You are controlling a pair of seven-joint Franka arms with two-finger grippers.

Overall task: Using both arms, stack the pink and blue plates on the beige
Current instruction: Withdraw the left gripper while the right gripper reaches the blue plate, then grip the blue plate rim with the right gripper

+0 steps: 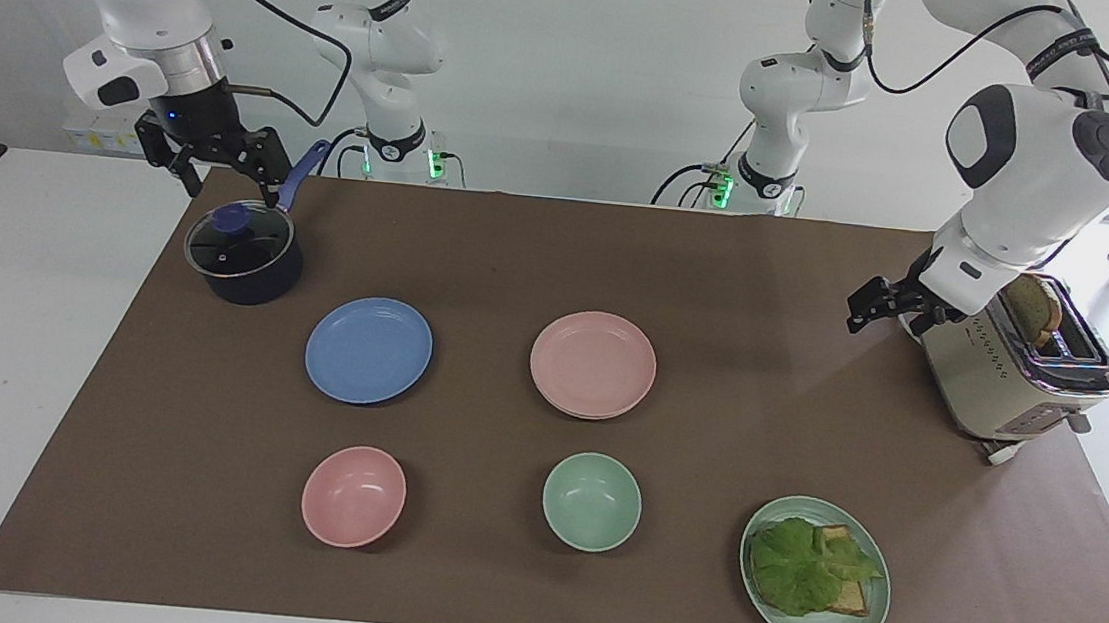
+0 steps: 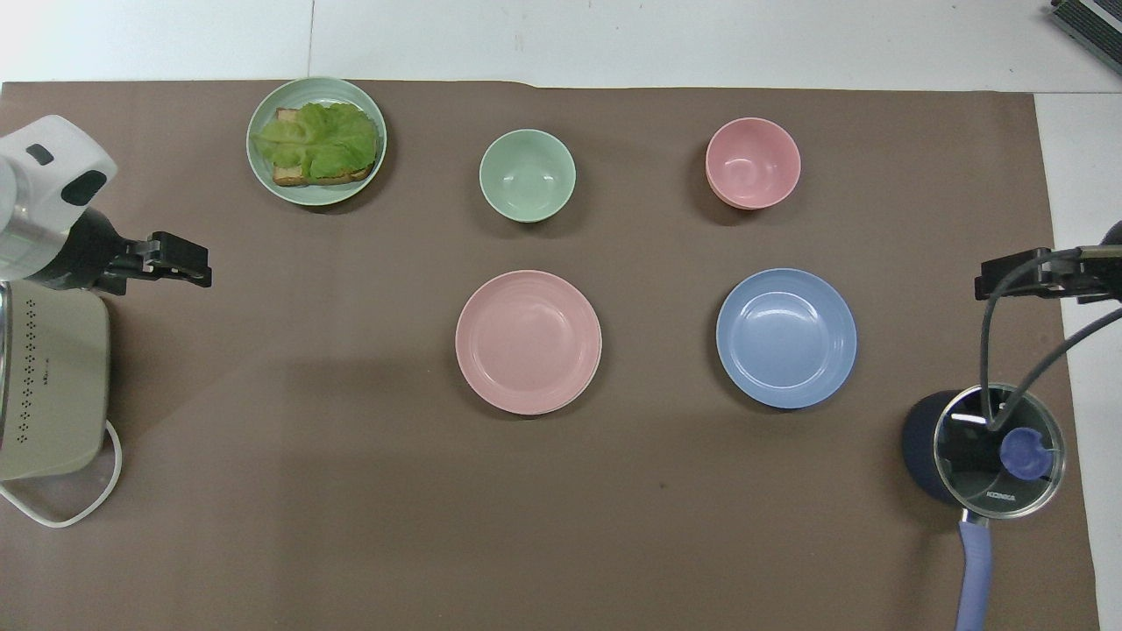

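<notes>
Resting flat, round matte pale pink plate (image 1: 593, 363) atop beige rim (image 1: 596, 416); round matte blue plate (image 1: 369, 348) alongside; both grippers' fingers released, empty.

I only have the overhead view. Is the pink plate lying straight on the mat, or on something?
Observer: The pink plate lies on a second plate; its rim shows under the pink one's edge farther from the robots.
Operator: Is the left gripper down low?
Observer: No, the left gripper is up in the air beside the toaster, holding nothing.
Operator: And the right one?
Observer: The right gripper hangs open and empty in the air by the pot.
</notes>
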